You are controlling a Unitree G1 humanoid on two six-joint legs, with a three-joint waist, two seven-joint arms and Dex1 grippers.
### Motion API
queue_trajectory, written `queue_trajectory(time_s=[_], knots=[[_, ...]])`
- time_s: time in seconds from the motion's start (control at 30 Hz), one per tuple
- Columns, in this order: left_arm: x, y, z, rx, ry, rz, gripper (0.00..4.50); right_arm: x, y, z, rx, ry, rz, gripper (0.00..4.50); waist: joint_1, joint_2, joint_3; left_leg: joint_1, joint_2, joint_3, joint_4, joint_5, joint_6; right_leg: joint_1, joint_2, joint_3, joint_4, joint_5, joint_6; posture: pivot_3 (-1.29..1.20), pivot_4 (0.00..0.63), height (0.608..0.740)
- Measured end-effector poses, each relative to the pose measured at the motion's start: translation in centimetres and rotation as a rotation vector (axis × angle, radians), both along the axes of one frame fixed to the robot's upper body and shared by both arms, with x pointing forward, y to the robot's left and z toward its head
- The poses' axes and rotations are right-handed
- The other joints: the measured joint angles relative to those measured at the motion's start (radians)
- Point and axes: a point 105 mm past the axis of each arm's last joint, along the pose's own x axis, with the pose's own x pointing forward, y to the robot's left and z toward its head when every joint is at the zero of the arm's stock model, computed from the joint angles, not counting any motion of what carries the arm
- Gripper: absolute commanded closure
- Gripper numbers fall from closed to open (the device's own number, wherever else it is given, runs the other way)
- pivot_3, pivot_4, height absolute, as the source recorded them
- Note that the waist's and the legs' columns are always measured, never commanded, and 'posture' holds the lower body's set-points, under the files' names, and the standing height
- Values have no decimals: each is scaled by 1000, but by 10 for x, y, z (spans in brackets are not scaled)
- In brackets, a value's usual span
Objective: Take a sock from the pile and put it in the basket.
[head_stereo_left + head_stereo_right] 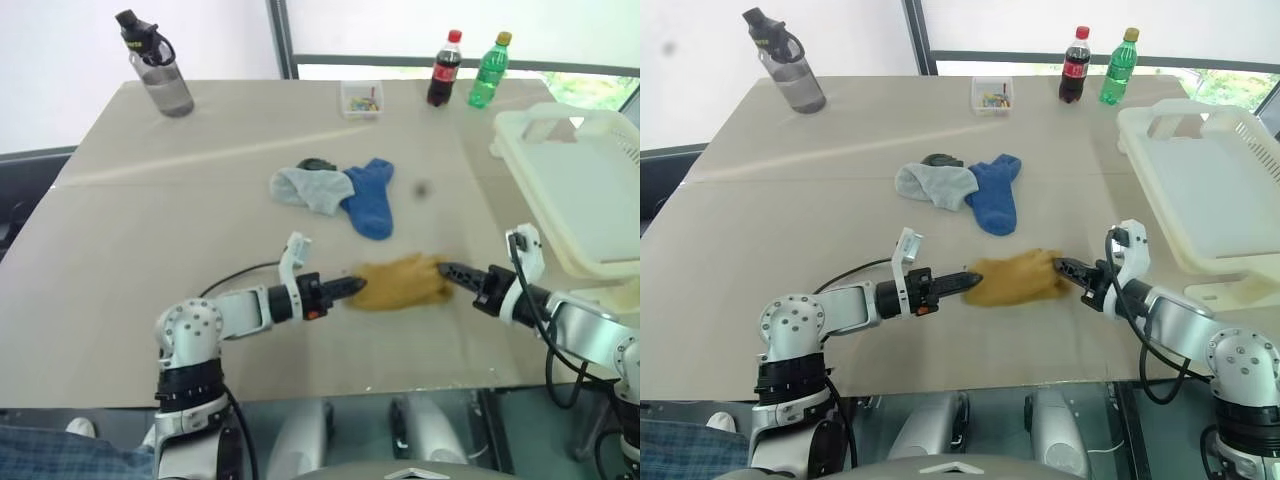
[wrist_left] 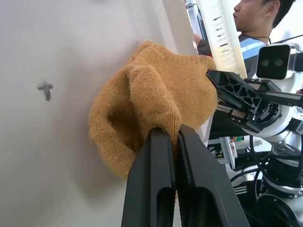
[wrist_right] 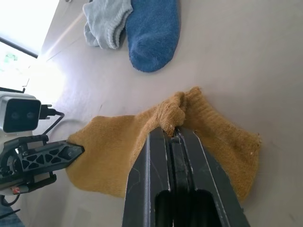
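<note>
A mustard-yellow sock (image 1: 400,282) is stretched between my two grippers, low over the near part of the table. My left gripper (image 1: 358,285) is shut on its left end, pinching a fold of knit (image 2: 156,94). On the other end my right gripper (image 1: 445,268) is shut, gripping a bunched bit of the fabric (image 3: 171,118). Whether the sock touches the table I cannot tell. The pile (image 1: 330,190), with a pale grey sock, a bright blue one and a dark scrap, lies further back at mid-table. The cream-white basket (image 1: 585,200) stands at the table's right edge, beyond my right gripper.
Along the far edge stand a grey water bottle (image 1: 160,65), a small clear box of coloured bits (image 1: 361,98), a cola bottle (image 1: 444,68) and a green bottle (image 1: 489,70). A person (image 2: 255,19) shows in the left wrist view, beyond the basket.
</note>
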Motion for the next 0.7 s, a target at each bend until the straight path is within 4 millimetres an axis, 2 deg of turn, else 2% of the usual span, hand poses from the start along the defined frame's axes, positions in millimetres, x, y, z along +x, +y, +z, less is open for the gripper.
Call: queue_trajectory(time_s=[0.07,0.1,0.17,0.23,0.27,0.3,0.4,0.53,0.6,0.7], knots=[[0,-1,0,-4,-4,-1,4449,0,0,0,1,-2,-1,4500,0,0,0,0,0,0,0,0,0,0,0,0,0,0,0,0,150,740],[0,-2,0,-3,-5,-1,4485,0,0,0,0,-2,-1,4216,0,0,0,0,0,0,0,0,0,0,0,0,0,0,0,0,150,740],[-1,-2,-3,-1,0,-3,4500,1,-1,0,-8,-4,-5,3543,0,0,0,0,0,0,0,0,0,0,0,0,0,0,0,0,150,740],[-2,-2,-5,3,6,-2,4500,1,-1,-2,-21,-7,-2,2481,0,0,0,0,0,0,0,0,0,0,0,0,0,0,0,0,150,740],[-2,-2,-5,4,6,-1,4500,1,-1,-2,-22,-8,-1,2208,0,0,0,0,0,0,0,0,0,0,0,0,0,0,0,0,150,740],[-2,-2,-4,3,4,0,4500,1,-1,-2,-25,-9,0,1736,0,0,0,0,0,0,0,0,0,0,0,0,0,0,0,0,150,740],[-1,-2,-4,2,1,3,4500,2,-4,-5,-33,1,-11,1614,0,0,0,0,0,0,0,0,0,0,0,0,0,0,0,0,150,740],[-1,-1,-5,2,0,6,4500,1,-18,-16,-100,21,-46,1614,1,0,0,0,0,0,0,0,0,0,0,0,0,0,0,0,150,740],[-1,-2,-5,2,-1,6,4500,3,-22,-13,-110,3,-57,1614,0,0,0,0,0,0,0,0,0,0,0,0,0,0,0,0,150,740],[-1,-3,-5,1,-4,4,4500,9,-34,1,-90,-71,-108,1614,0,0,0,0,0,0,0,0,0,0,0,0,0,0,0,0,150,740]])
